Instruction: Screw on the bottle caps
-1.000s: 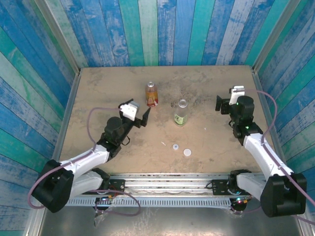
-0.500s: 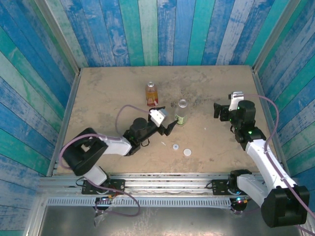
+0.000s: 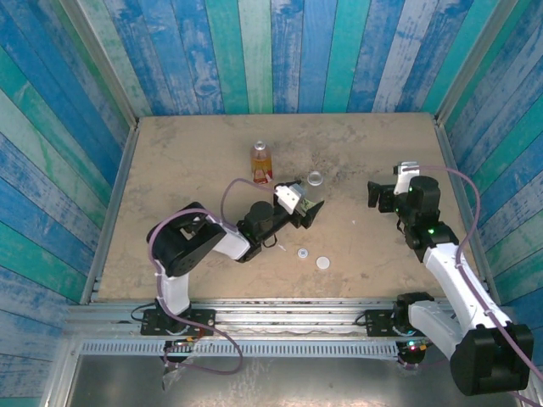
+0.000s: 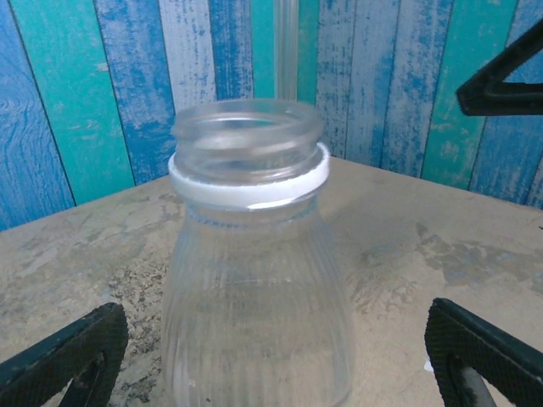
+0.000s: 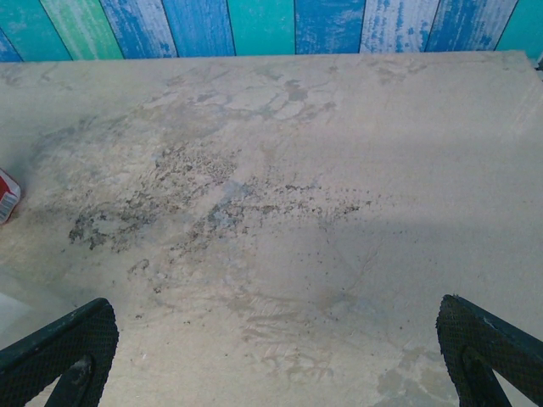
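Left hand (image 4: 273,348) open astride uncapped pale bottle (image 4: 250,254); caps (image 3: 303,253) loose on table (image 3: 170,170).

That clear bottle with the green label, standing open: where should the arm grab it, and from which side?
Grip the ribbed body of the green-label bottle, below the white neck ring, coming level from the left, where the open left end effector has a finger each side. It stands upright, and its mouth must stay free for a cap.
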